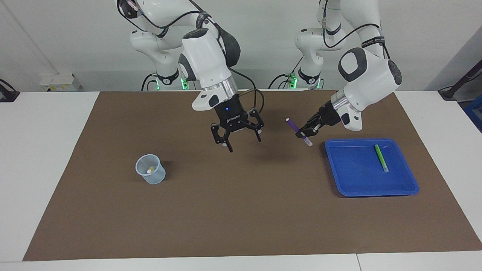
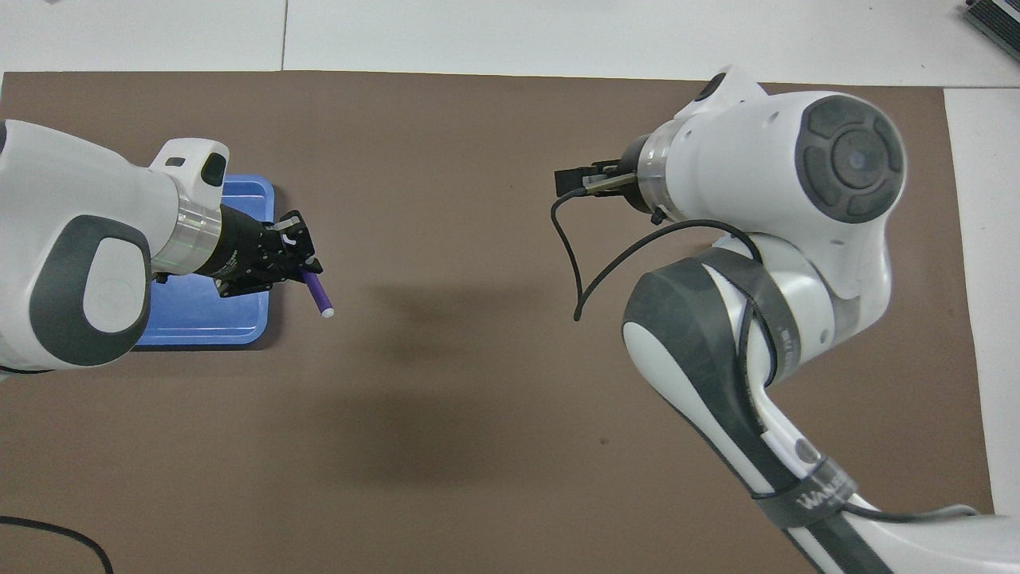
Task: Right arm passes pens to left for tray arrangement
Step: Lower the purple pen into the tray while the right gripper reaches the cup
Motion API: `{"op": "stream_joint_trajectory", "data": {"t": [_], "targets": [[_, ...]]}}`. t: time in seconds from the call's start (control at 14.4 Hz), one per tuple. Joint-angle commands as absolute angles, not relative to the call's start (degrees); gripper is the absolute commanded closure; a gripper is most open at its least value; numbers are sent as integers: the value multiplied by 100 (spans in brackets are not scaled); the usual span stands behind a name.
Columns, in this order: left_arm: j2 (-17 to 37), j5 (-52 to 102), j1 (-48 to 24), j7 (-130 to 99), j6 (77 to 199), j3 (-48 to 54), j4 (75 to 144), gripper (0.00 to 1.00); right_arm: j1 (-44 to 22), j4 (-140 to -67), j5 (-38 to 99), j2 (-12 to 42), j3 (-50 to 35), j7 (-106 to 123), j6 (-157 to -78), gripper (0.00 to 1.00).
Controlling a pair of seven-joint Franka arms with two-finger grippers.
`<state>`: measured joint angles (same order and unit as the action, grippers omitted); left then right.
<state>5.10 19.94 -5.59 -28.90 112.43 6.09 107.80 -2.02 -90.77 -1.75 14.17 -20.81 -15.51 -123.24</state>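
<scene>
A brown mat [image 1: 241,195] covers most of the white table [image 1: 49,150], with a pale wall [image 1: 75,34] rising where the 2 arm bases stand.

The left hand [image 1: 305,132] hangs over the mat just beside the blue tray [image 1: 354,177], its fingers pressed together on the purple pen [image 1: 298,131], which juts out tilted from both sides of the grip; in the overhead view the pen [image 2: 317,293] shows its pale tip pointing away from the tray [image 2: 199,319]. The green pen [image 1: 381,158] lies flat in the tray, well apart from that hand.

The right hand [image 1: 241,142] hovers over the middle of the mat, fingers spread and holding nothing, with a blue light on its wrist. Toward the right arm's end of the table from it stands a translucent cup [image 1: 150,174] with the yellow pen [image 1: 150,169] inside.

A white box [image 1: 60,82] sits against the wall at that end.
</scene>
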Motion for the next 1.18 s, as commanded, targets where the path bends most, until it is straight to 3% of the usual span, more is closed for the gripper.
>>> {"op": "stream_joint_trajectory", "data": {"t": [0.0, 0.35, 0.83, 1.11], "targets": [[352, 1618, -536, -1841, 11224, 589, 10925, 100, 166, -9184, -246, 1170, -2127, -1433, -11744, 0], [378, 783, -527, -662, 11469, 580, 10942, 100, 939, -9684, -246, 1020, -2136, -311, -11505, 0], [369, 211, -10, 272, 12383, 562, 11382, 100, 1327, -9967, -246, 1230, -2127, 615, -11540, 24], [895, 194, 543, 894, 12839, 554, 11347, 100, 1336, -9993, -727, 1424, -2118, 659, -11794, 33]]}}
